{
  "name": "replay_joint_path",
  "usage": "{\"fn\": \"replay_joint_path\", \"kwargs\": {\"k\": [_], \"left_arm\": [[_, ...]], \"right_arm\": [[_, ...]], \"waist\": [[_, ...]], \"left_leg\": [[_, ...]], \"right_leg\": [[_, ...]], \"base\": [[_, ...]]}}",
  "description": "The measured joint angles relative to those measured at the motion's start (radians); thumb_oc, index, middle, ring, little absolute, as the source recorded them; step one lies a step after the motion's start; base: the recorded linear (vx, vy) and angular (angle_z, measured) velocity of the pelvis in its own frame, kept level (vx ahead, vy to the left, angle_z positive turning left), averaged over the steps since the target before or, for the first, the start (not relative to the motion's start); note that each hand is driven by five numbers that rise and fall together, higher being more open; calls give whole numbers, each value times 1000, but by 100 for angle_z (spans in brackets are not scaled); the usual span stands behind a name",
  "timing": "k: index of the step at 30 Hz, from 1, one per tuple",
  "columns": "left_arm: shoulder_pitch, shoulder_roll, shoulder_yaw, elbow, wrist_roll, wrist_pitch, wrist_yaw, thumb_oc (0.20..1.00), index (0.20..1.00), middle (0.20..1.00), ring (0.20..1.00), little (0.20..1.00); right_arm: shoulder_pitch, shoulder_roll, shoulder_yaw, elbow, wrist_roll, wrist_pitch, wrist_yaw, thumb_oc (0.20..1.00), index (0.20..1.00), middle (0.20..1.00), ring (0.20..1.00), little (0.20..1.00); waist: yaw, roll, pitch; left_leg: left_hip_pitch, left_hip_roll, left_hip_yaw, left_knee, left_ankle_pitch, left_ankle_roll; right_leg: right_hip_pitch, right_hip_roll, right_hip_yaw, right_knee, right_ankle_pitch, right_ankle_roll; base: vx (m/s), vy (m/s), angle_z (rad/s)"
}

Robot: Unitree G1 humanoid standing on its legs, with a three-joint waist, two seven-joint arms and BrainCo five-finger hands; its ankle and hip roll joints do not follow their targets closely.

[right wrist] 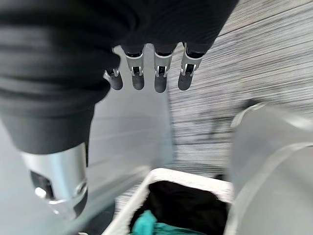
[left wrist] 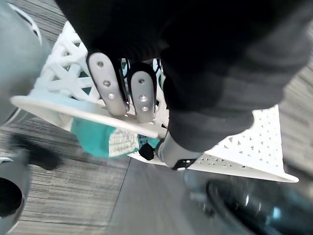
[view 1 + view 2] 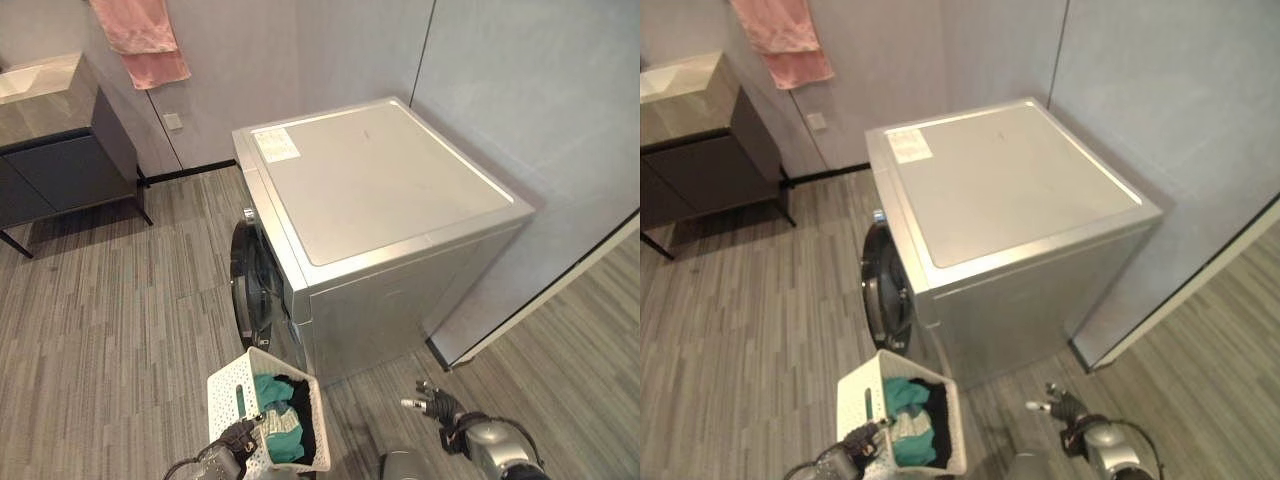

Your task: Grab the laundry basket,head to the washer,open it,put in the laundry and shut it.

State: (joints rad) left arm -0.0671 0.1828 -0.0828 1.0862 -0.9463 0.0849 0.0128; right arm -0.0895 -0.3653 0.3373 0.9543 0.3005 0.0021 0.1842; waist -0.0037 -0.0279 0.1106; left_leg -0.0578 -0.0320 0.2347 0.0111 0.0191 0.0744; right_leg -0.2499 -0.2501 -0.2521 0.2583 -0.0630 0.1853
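Observation:
A white lattice laundry basket (image 3: 228, 388) hangs low at the front, just short of the washer's near corner. Teal and black laundry (image 3: 282, 412) fills it. My left hand (image 3: 236, 438) is shut on the basket's rim (image 2: 73, 110), with its fingers (image 2: 105, 83) curled over the edge. The silver washer (image 3: 390, 200) stands against the wall. Its round dark door (image 3: 250, 280) faces the view's left and stands open. My right hand (image 3: 432, 400) hovers to the right of the basket beside the washer's side panel. Its fingers (image 1: 146, 73) are relaxed and hold nothing.
A dark cabinet (image 3: 60, 160) with a pale counter stands at the far left. Pink towels (image 3: 140, 40) hang on the back wall. Grey wall panels (image 3: 540, 90) close off the space right of the washer. Striped grey floor (image 3: 130, 300) lies in front of the door.

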Motion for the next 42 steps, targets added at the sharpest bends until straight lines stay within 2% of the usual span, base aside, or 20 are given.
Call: {"fn": "replay_joint_path", "kwargs": {"k": [1, 2, 3, 4, 5, 6, 8, 10, 11, 12, 15, 19, 22, 25, 27, 29, 33, 38, 40, 42], "left_arm": [[-5, 6, 25, 21, -10, -4, -2, 200, 200, 200, 200, 200], [-5, 15, 42, 32, -24, -19, -11, 200, 200, 200, 200, 200], [-1, 19, 63, 33, -30, -32, -21, 200, 200, 200, 200, 200], [15, 30, 92, 32, -39, -54, -35, 200, 200, 200, 200, 200], [28, 34, 132, 31, -39, -70, -42, 200, 200, 200, 200, 200], [42, 56, 161, 30, -64, -99, -39, 200, 200, 200, 200, 200], [49, 68, 200, 28, -79, -108, -38, 200, 200, 200, 200, 200], [60, 88, 223, 29, -106, -116, -37, 200, 200, 200, 200, 200], [68, 91, 251, 29, -129, -132, -38, 200, 200, 200, 200, 200], [64, 91, 275, 28, -149, -143, -38, 200, 200, 200, 200, 200], [81, 94, 326, 28, -197, -146, -37, 200, 200, 200, 200, 200], [123, 74, 349, -7, -254, -146, -28, 200, 200, 200, 200, 200], [161, 55, 356, -74, -272, -147, -19, 200, 200, 200, 200, 200], [193, 47, 357, -183, -277, -152, -1, 200, 200, 200, 200, 200], [177, 48, 357, -224, -285, -186, 7, 200, 200, 200, 200, 200], [180, 49, 356, -396, -311, -194, 46, 200, 200, 200, 200, 200], [147, 53, 347, -566, -312, -275, 51, 200, 200, 200, 200, 200], [7, 157, 343, -727, -330, -348, 66, 200, 200, 200, 200, 200], [-39, 169, 340, -756, -329, -384, 76, 200, 200, 200, 200, 200], [-78, 185, 337, -828, -328, -413, 91, 200, 200, 200, 200, 200]], "right_arm": [[2, 0, -1, 16, 0, 0, 2, 1000, 1000, 1000, 1000, 1000], [12, 0, 4, 35, 0, 3, 3, 1000, 1000, 1000, 1000, 1000], [14, 0, 6, 59, 0, 6, 6, 1000, 1000, 1000, 1000, 1000], [12, 1, 8, 89, 0, 8, 16, 1000, 1000, 1000, 1000, 1000], [5, 1, 7, 110, 0, 6, 19, 1000, 1000, 1000, 1000, 1000], [-3, -2, -4, 136, 0, 3, 17, 1000, 1000, 1000, 1000, 1000], [-2, -5, -26, 163, 0, 1, 18, 1000, 1000, 1000, 1000, 1000], [4, -8, -28, 171, -1, 1, 17, 1000, 1000, 1000, 1000, 1000], [11, -9, -31, 195, -1, 0, 18, 1000, 1000, 1000, 1000, 1000], [13, -10, -35, 220, -2, 0, 16, 1000, 1000, 1000, 1000, 1000], [16, -15, -53, 255, -4, -3, 13, 1000, 1000, 1000, 1000, 1000], [17, -15, -51, 259, -61, -9, 12, 1000, 1000, 1000, 1000, 1000], [27, -14, -50, 249, -94, -26, 8, 1000, 1000, 1000, 1000, 1000], [27, -8, -50, 221, -123, -30, -7, 1000, 1000, 1000, 1000, 1000], [20, 1, -50, 207, -128, -39, -9, 1000, 1000, 1000, 1000, 1000], [30, 5, -37, 189, -130, -39, -9, 1000, 1000, 1000, 1000, 1000], [27, 5, -35, 170, -130, -44, -10, 1000, 1000, 1000, 1000, 1000], [4, 7, -32, 176, -159, -46, -10, 1000, 1000, 1000, 1000, 1000], [3, 6, -30, 188, -159, -46, -9, 1000, 1000, 1000, 1000, 1000], [0, 7, -29, 203, -159, -46, -9, 1000, 1000, 1000, 1000, 1000]], "waist": [[-4, -6, 6], [-3, -7, 7], [10, -23, 3], [41, -35, -2], [53, -45, -10], [62, -52, -24], [81, -40, -40], [85, -36, -41], [101, -39, -53], [104, -43, -64], [128, -52, -70], [134, -58, -72], [159, -50, -68], [162, -49, -67], [160, -44, -65], [157, -42, -64], [148, -34, -59], [103, -24, -54], [74, -15, -56], [68, -15, -56]], "left_leg": [[-2, 1, -21, 15, -3, -6], [-16, 6, -44, 39, -11, -11], [-6, 6, -53, 40, -11, -13], [3, 6, -57, 36, -12, -22], [8, 12, -61, 34, -16, -28], [5, 36, -87, 38, -15, -45], [1, 70, -93, 20, -3, -79], [3, 93, -103, 15, 11, -98], [-4, 105, -121, -5, 16, -113], [-14, 111, -138, -16, 22, -122], [-18, 122, -155, -21, 35, -131], [-38, 117, -194, -22, 39, -135], [-31, 113, -205, -34, 40, -136], [-26, 108, -218, -52, 40, -134], [-25, 104, -222, -53, 42, -133], [-22, 100, -228, -70, 53, -129], [-10, 93, -225, -86, 64, -123], [16, 93, -199, -97, 69, -124], [27, 92, -184, -99, 66, -122], [31, 94, -167, -99, 66, -122]], "right_leg": [[11, 8, 30, -50, 13, 3], [16, 18, 87, -48, 25, 5], [34, 12, 82, -34, 38, -2], [67, 5, 74, -41, 40, -1], [91, 8, 61, -66, 59, -14], [107, 42, 43, -101, 80, -27], [118, 77, 17, -144, 80, -28], [136, 102, -3, -169, 98, -61], [145, 116, -23, -190, 106, -78], [146, 126, -40, -202, 107, -80], [150, 140, -60, -214, 108, -89], [150, 136, -96, -215, 100, -101], [163, 129, -115, -216, 94, -102], [164, 125, -119, -214, 92, -101], [166, 120, -124, -213, 91, -100], [166, 114, -136, -213, 91, -100], [168, 108, -135, -214, 93, -97], [178, 108, -111, -215, 96, -96], [186, 110, -99, -228, 101, -94], [186, 115, -82, -245, 116, -96]], "base": [[98, -110, 47], [115, -126, 67], [115, -121, 55], [83, -78, 28], [81, -108, 30], [48, -108, 35], [22, -103, 18], [-14, -97, 9], [2, -66, 31], [10, -63, 36], [7, -40, 19], [0, -15, 28], [13, 2, 17], [6, 17, 11], [-1, 39, 9], [-8, 34, 11], [4, 37, 2], [27, 21, -13], [41, 9, -19], [37, 5, -23]]}}
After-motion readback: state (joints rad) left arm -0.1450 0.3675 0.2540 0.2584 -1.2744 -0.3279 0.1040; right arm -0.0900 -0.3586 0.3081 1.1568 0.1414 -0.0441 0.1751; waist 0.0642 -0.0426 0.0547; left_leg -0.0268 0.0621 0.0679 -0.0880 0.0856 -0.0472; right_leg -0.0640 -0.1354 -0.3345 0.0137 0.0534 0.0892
